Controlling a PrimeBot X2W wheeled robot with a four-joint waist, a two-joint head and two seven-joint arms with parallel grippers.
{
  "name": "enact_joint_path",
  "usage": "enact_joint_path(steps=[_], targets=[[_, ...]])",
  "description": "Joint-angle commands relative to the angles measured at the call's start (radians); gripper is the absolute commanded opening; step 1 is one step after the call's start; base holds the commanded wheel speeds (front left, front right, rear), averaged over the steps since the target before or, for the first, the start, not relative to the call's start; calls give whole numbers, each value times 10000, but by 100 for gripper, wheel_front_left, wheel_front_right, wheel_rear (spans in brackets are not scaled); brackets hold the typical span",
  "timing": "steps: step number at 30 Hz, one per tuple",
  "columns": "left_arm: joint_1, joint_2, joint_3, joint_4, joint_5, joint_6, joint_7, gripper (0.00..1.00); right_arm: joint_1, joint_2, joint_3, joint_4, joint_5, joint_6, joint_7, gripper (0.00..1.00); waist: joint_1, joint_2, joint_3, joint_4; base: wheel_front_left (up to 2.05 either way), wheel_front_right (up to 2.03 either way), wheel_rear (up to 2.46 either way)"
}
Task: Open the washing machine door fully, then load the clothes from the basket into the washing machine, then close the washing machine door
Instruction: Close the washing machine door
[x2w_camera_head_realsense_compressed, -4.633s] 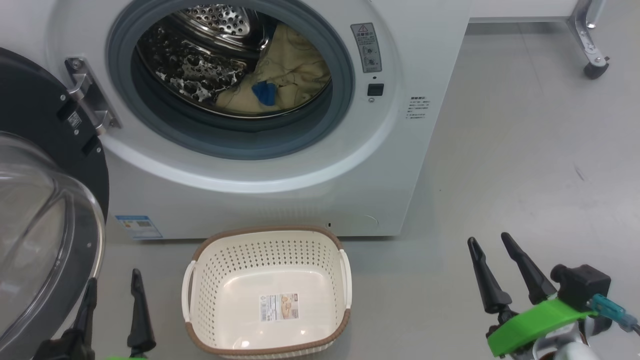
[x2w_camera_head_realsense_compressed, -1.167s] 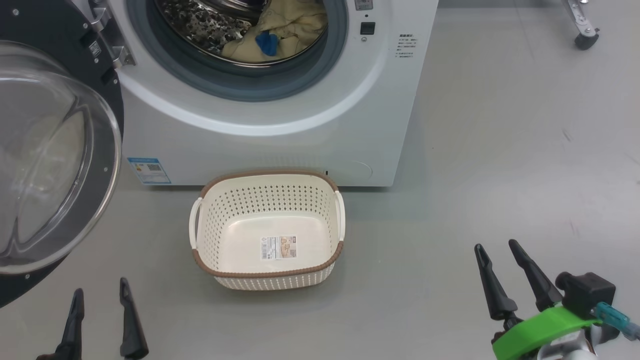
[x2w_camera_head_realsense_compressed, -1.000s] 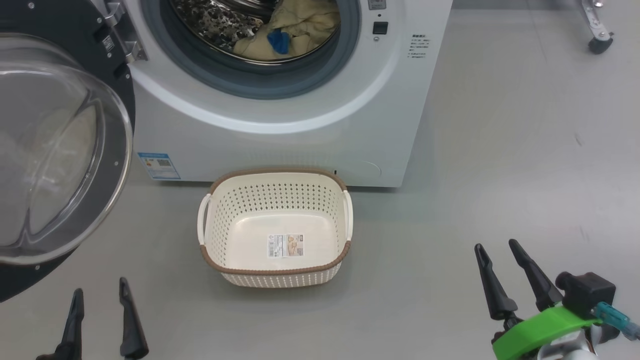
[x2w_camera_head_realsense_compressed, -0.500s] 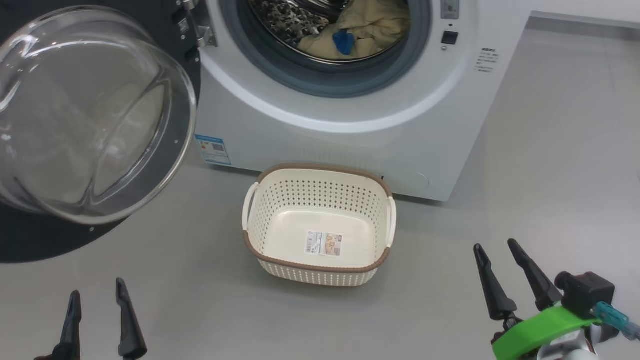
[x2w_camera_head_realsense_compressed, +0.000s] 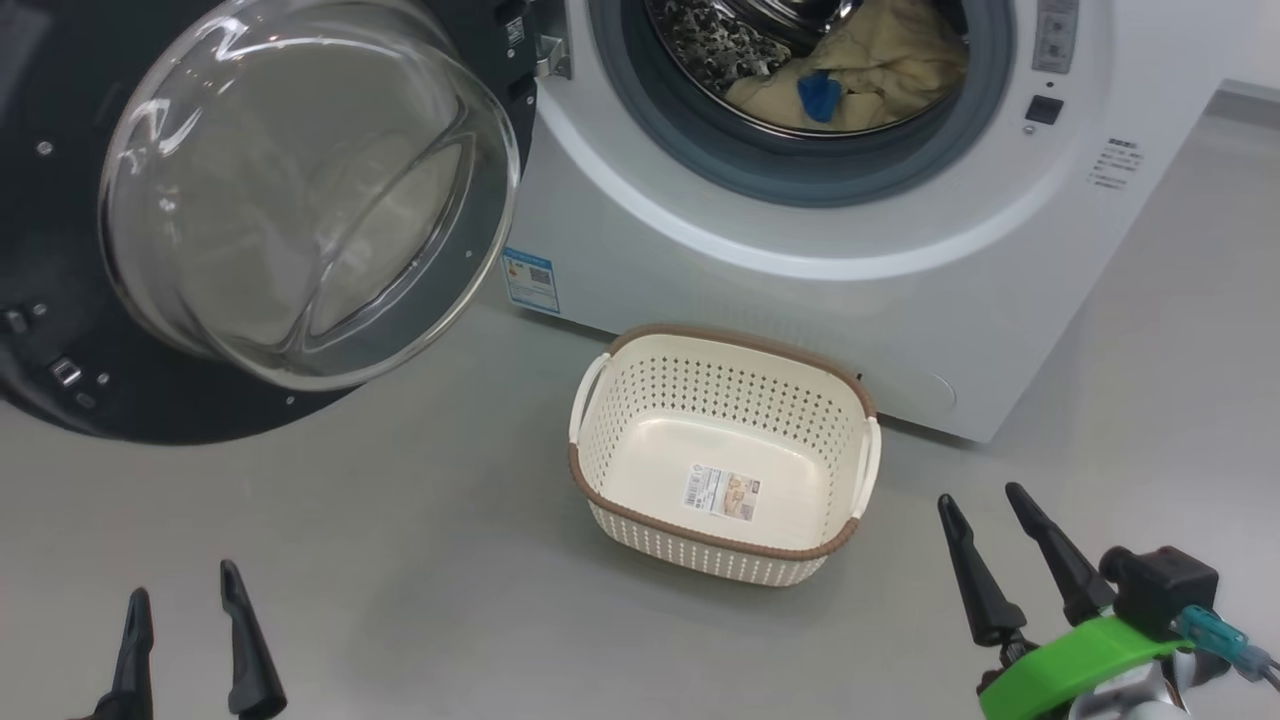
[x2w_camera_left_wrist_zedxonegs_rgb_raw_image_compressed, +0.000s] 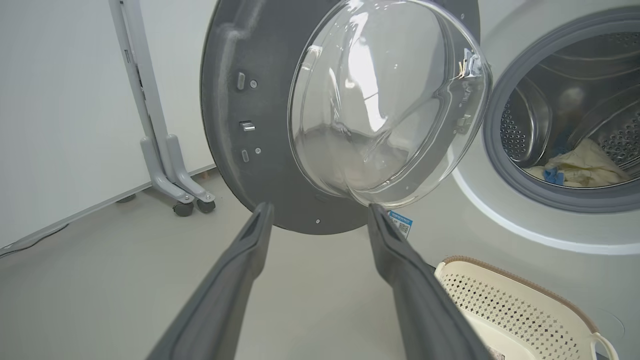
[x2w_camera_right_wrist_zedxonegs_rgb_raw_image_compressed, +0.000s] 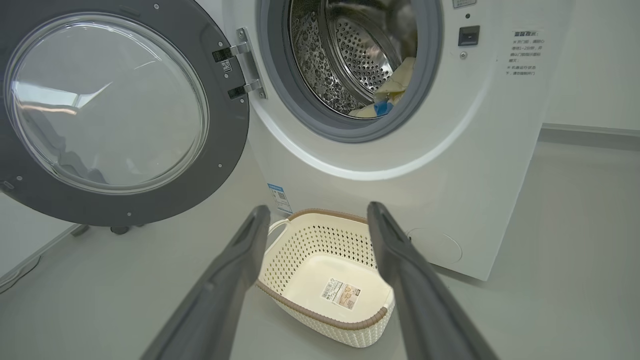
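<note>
- Pointing up from the lower corners, left gripper and right gripper stand spread, empty.
- Pale yellow clothes lie inside the white front-loading washing machine, upper right, top cut off.
- Black-rimmed round glass door hangs open, upper left; cream perforated basket sits centre.

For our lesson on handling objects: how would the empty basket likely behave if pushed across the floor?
The basket is empty perforated plastic, so probably light and stiff. On the smooth floor it would likely slide easily. Pushed high up, it might tip instead.
</note>
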Motion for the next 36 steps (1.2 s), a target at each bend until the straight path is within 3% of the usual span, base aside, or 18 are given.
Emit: enact_joint_path(steps=[1,21,36], targets=[[-262,30,418,-275,67,-20,-67,100,-427,-293,139,-274,-84,-29,-67,100,0,-1,51,174,0,0,0],[-301,-582,881,-163,51,-359,-67,100,-777,-464,415,-220,-93,-29,-67,100,0,-1,428,1136,0,0,0],[-411,-963,1327,-149,211,-615,-67,100,-980,-561,562,-160,-66,-29,-67,100,0,-1,693,1338,0,0,0]])
